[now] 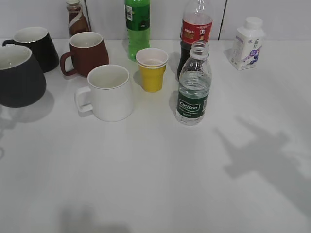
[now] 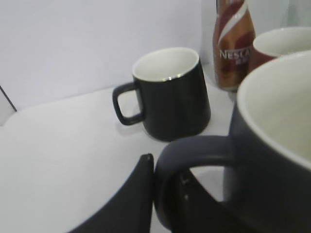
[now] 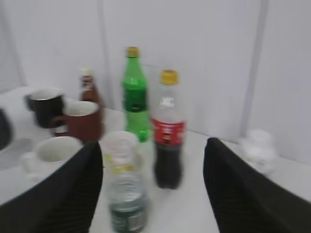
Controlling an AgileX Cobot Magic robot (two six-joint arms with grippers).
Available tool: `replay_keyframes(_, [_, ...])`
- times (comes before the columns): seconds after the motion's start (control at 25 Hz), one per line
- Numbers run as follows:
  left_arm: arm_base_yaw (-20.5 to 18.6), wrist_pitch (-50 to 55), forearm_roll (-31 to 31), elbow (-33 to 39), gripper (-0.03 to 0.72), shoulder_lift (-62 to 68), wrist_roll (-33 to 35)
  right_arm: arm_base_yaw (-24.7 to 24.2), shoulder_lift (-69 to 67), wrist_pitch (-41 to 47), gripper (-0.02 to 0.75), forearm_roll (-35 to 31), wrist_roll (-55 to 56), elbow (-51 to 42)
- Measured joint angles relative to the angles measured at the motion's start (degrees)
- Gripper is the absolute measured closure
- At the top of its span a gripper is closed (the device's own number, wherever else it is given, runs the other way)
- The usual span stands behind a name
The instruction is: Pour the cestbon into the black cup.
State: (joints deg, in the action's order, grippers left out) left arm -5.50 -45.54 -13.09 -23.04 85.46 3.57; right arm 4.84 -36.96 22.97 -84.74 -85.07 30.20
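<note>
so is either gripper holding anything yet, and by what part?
Nothing held for sure. Right gripper is open, the Cestbon bottle seen between its fingers, untouched. Left gripper finger sits by the black cup's handle; grip can't be told.

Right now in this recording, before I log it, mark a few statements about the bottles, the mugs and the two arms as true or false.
1. The small clear ribbed Cestbon water bottle stands upright with its cap off. True.
2. The matt charcoal-black mug lies tipped on its side. False: it stands upright at the table's left edge.
3. The right gripper has its jaws open, with the water bottle ahead between them. True.
4. The yellow paper cup sits inside the white ceramic mug. False: it stands on the table beside that mug.
5. The left gripper is far from any cup. False: it is right at the charcoal mug's handle.
</note>
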Motion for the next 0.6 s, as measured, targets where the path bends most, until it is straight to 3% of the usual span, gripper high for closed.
replay_keyframes(0.08, [0.0, 0.4, 0.0, 0.0, 0.636, -1.3, 0.0, 0.0, -2.6, 6.3, 0.262, 1.0, -0.6, 0.0])
replay_keyframes(0.16, [0.0, 0.3, 0.0, 0.0, 0.636, -1.8, 0.0, 0.0, -6.1, 8.9, 0.266, 8.0, 6.3, 0.2])
replay_keyframes(0.36, [0.0, 0.8, -0.1, 0.1, 0.636, -1.9, 0.0, 0.1, -12.4, 2.5, 0.268, 41.8, 43.0, 1.5])
replay_keyframes(0.4, [0.0, 0.9, -0.1, 0.1, 0.636, -2.0, 0.0, 0.5, -12.2, -1.3, 0.268, 44.3, 47.6, 1.5])
replay_keyframes(0.48, [0.0, 0.9, -0.2, 0.1, 0.637, -2.1, 0.0, 2.9, -10.4, -11.6, 0.269, 42.3, 50.7, 0.0])
replay_keyframes(0.6, [0.0, 1.0, -0.4, 0.1, 0.636, -2.6, 0.0, 11.1, -7.4, -29.0, 0.269, 40.3, 52.3, -5.8])
